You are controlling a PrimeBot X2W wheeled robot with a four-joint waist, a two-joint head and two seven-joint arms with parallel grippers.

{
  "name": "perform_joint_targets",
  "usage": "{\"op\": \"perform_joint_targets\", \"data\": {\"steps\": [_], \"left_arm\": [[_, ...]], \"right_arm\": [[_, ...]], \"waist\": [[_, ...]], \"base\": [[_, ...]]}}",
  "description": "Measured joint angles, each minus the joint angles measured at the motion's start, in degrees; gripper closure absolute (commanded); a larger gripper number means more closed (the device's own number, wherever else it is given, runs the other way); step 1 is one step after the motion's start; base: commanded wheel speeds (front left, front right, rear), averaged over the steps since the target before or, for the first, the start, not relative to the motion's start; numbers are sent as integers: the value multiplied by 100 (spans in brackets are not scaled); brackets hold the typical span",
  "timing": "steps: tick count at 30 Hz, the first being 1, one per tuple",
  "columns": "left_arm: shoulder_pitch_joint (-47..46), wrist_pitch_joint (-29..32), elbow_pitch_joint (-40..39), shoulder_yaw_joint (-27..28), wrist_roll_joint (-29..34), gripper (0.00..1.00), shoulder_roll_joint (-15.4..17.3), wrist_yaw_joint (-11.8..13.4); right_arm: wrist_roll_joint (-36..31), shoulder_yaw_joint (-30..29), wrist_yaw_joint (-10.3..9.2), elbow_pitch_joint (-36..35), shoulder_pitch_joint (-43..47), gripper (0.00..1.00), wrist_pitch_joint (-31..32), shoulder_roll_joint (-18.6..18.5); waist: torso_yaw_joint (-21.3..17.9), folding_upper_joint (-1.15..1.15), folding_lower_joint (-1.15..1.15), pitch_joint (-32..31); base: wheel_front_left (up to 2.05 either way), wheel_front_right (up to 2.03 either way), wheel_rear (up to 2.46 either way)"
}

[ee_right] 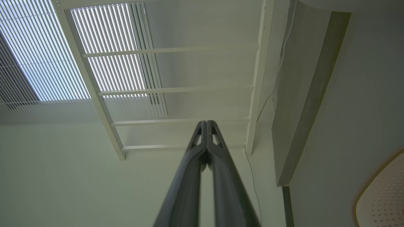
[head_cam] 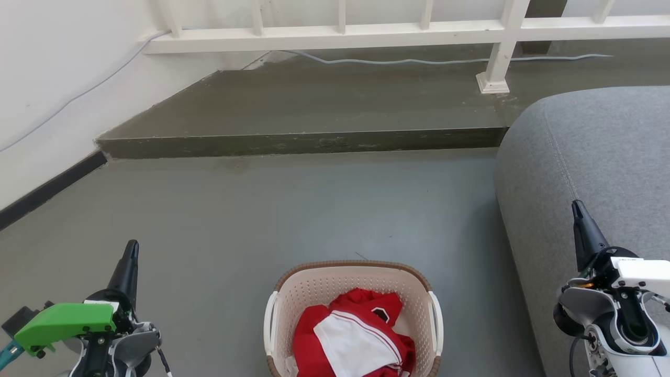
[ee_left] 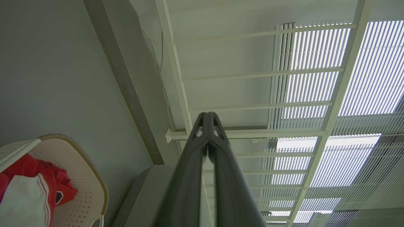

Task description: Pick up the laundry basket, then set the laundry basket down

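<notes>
on the floor (head_cam: 251,209): laundry basket (head_cam: 340,285) likely light, stiff plastic | take white side handles (head_cam: 269,324) | left tool (ee_left: 208,116), right tool (ee_right: 206,123) closed, empty

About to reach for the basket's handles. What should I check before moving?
1. Laundry basket upright on the floor: ok.
2. Both white handles unobstructed: ok.
3. Left gripper open for the grasp: not ok, shut.
4. Right gripper open for the grasp: not ok, shut.
5. Right gripper clear of the grey sofa: cannot tell.
</notes>
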Motion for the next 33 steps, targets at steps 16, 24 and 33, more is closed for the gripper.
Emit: {"op": "perform_joint_targets", "data": {"steps": [16,24,33], "left_arm": [[1,-1,-4,-2,0,100,0,0],[1,-1,-5,-3,-1,100,0,0],[2,-1,-8,-3,-8,100,0,-1]], "right_arm": [[-1,-7,1,15,0,100,1,1],[-1,-10,1,24,0,100,44,2],[-1,-15,1,29,0,100,44,3]], "waist": [[0,0,0,0],[-1,0,0,-1],[-1,0,0,-1]], "base": [[0,0,0],[0,0,0],[0,0,0]]}}
